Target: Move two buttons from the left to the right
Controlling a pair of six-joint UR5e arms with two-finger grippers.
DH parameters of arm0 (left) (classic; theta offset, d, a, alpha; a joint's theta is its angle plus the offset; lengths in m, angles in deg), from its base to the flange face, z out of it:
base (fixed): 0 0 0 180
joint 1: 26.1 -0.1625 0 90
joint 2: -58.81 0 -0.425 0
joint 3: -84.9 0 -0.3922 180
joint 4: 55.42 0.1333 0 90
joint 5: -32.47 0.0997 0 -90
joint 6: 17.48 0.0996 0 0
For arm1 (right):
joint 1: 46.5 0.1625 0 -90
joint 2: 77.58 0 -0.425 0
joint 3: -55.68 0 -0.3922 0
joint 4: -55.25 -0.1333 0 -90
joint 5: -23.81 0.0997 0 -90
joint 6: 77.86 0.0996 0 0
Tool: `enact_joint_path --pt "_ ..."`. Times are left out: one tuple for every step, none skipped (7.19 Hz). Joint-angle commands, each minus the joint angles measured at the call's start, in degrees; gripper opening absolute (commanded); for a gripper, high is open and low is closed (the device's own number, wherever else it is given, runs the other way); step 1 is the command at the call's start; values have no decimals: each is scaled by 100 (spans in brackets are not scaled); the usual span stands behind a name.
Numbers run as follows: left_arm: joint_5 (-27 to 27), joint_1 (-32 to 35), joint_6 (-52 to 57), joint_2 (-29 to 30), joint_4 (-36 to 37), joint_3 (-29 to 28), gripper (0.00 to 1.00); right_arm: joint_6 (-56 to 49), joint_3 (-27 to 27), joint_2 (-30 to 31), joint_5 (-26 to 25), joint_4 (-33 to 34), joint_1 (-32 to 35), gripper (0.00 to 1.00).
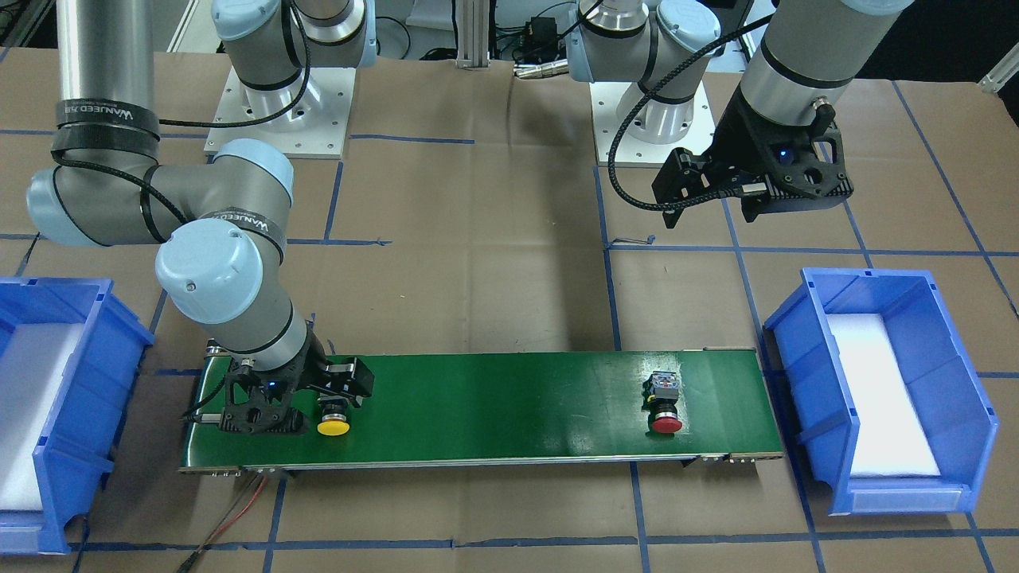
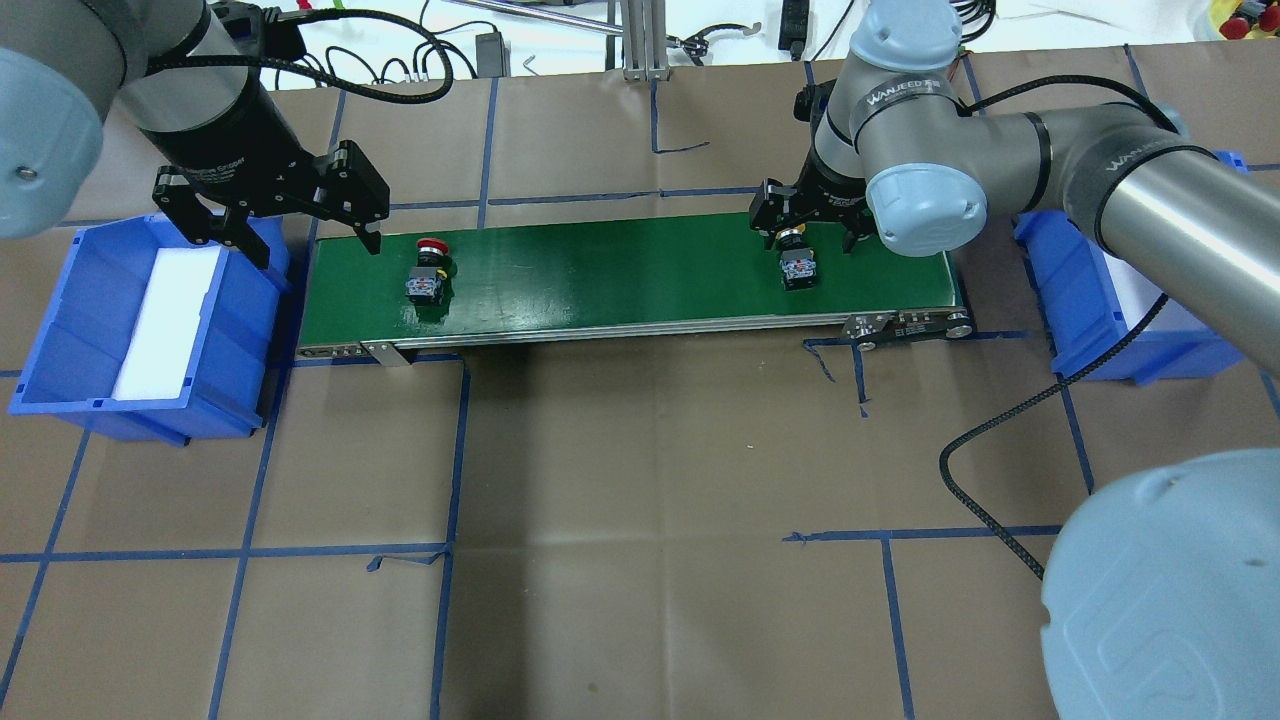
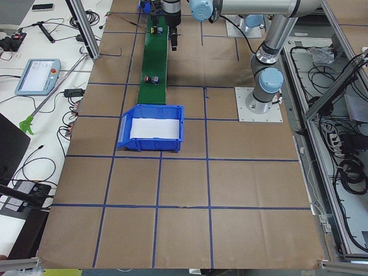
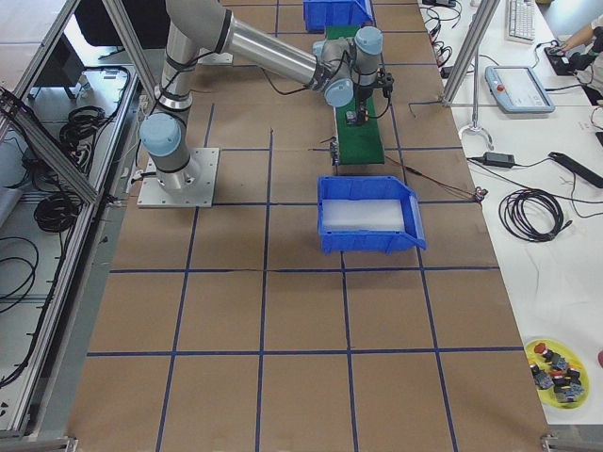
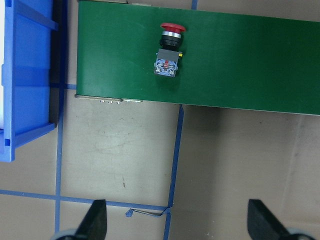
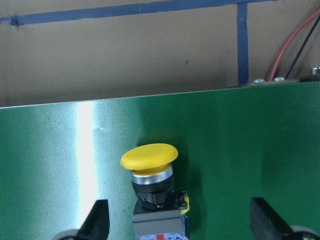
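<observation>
While your right gripper (image 2: 808,228) sits low over the right-hand end of the green belt (image 1: 509,398), its fingers (image 6: 97,222) are spread on either side of the yellow button (image 6: 150,160) and touch neither flank, so you have nothing gripped yet. That button lies on its side on the belt with its cap pointing away from the robot. The wrist is lined up so the fingers can come in on the boxy switch body, which looks the sensible place to pinch, since the rounded cap would likely slip. Before you bring them together, check they are low enough to catch that body. The wrist view cuts the tips off at the frame edge, so I cannot tell their exact height.

Your left gripper (image 2: 312,242) hangs above the bare tabletop on the robot's side of the belt, fingers wide apart and carrying nothing. The red button (image 5: 169,50) lies on its side near the belt's left end, well apart from the yellow one, cap likewise toward the far edge. Neither button has reached the right blue bin (image 2: 1065,300), which stands on the tabletop (image 2: 640,450) just beside the belt's right end, so I'd put the task near its middle, with the yellow pick as the step in hand
</observation>
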Motion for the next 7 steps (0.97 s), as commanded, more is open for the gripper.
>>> enact_joint_path --pt "-20 0 0 27 117 0 100 -26 -8 -93 -77 -3 5 83" --pt "-20 0 1 105 127 0 100 -26 -8 -119 -77 -3 5 71" --pt "-11 9 -17 175 135 0 100 -61 -8 -146 -94 -12 5 56" --pt "-11 9 -8 193 135 0 100 -105 1 -146 -242 -99 5 39" --pt "-11 9 18 176 135 0 100 -105 19 -129 -313 -352 -4 13" --pt "-2 9 1 159 127 9 100 -88 80 -102 -314 -407 -13 6" --pt "-11 9 35 167 127 9 100 -87 272 -85 -323 -503 -13 6"
